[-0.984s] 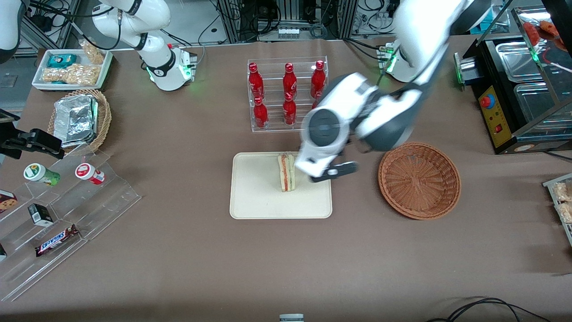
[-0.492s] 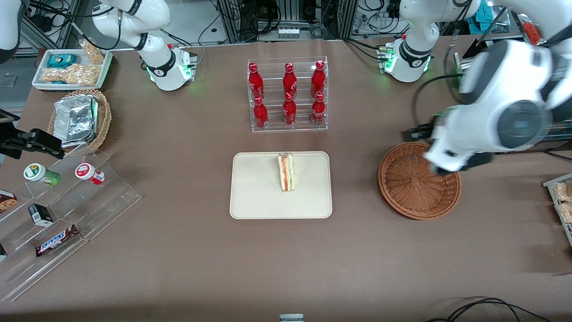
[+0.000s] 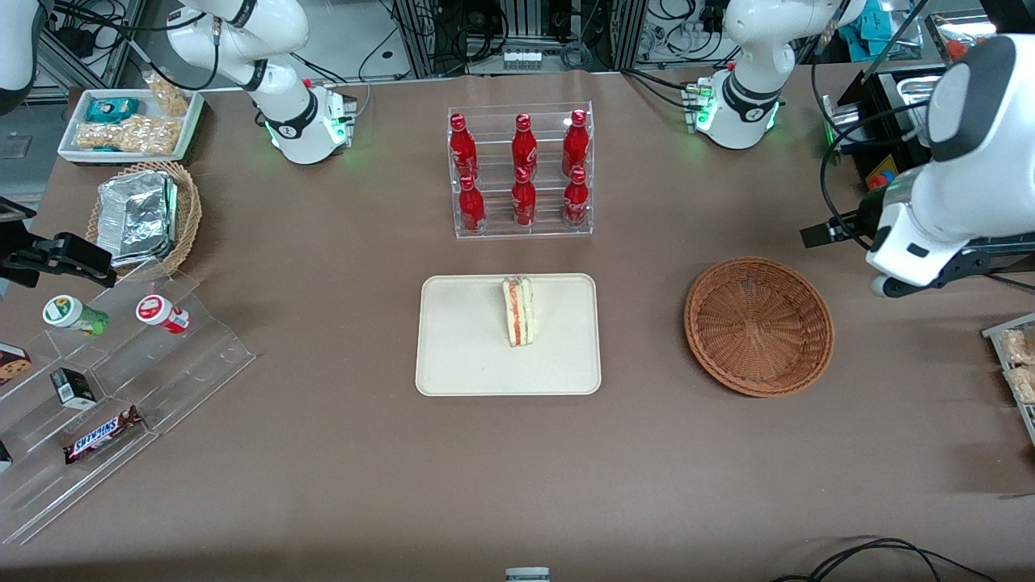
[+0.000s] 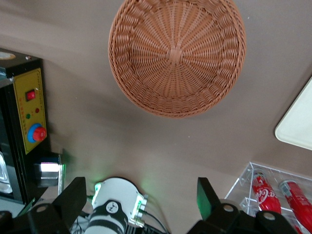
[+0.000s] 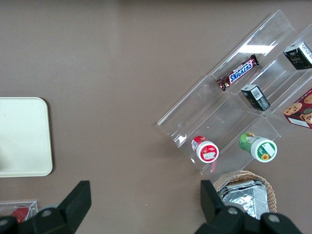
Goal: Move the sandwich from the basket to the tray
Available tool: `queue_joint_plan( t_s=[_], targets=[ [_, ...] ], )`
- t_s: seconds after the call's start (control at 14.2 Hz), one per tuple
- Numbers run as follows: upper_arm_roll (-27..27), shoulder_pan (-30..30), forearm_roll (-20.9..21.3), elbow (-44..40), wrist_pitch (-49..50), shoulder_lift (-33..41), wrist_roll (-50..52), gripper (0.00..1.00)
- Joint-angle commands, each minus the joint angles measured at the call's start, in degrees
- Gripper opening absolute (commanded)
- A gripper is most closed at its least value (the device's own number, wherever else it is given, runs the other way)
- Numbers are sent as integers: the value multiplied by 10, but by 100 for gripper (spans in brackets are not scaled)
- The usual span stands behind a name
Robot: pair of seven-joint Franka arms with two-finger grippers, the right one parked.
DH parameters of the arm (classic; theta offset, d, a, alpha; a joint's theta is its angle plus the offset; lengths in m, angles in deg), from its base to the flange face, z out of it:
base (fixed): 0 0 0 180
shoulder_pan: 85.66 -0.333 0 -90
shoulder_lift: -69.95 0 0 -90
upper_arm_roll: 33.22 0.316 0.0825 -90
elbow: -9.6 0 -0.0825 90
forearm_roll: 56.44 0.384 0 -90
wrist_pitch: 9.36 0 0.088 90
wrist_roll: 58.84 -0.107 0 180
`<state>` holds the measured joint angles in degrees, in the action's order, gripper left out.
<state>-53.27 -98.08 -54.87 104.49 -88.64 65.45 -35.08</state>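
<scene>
The sandwich (image 3: 518, 311) stands on its edge on the cream tray (image 3: 461, 347), in the part of it farther from the front camera. The reddish-brown basket (image 3: 758, 326) sits empty beside the tray, toward the working arm's end of the table. My left gripper (image 3: 889, 275) hangs raised above the table past the basket, near the black machine. It is open and empty. In the left wrist view the open gripper (image 4: 139, 204) frames the arm's base, with the basket (image 4: 176, 53) and a tray corner (image 4: 297, 129) in sight. The tray also shows in the right wrist view (image 5: 22, 136).
A clear rack of red bottles (image 3: 521, 174) stands farther from the camera than the tray. A black machine (image 3: 914, 194) is beside my gripper. A tan basket with a foil package (image 3: 141, 214), a white snack tray (image 3: 129, 125) and a clear stepped shelf (image 3: 105, 388) lie toward the parked arm's end.
My left gripper has swung away from the sandwich on the tray, over the basket to the working arm's end of the table. The sandwich has not moved.
</scene>
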Motion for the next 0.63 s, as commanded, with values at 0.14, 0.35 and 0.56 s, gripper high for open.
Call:
queue_joint_plan(
  t_s=[0.14,0.35,0.56],
  targets=[
    [-3,-40,1,-52,24,26,-90,100],
    [-2,-36,1,-74,-10,20,-148,100],
    [5,-14,4,-77,-37,44,-149,100]
  ],
)
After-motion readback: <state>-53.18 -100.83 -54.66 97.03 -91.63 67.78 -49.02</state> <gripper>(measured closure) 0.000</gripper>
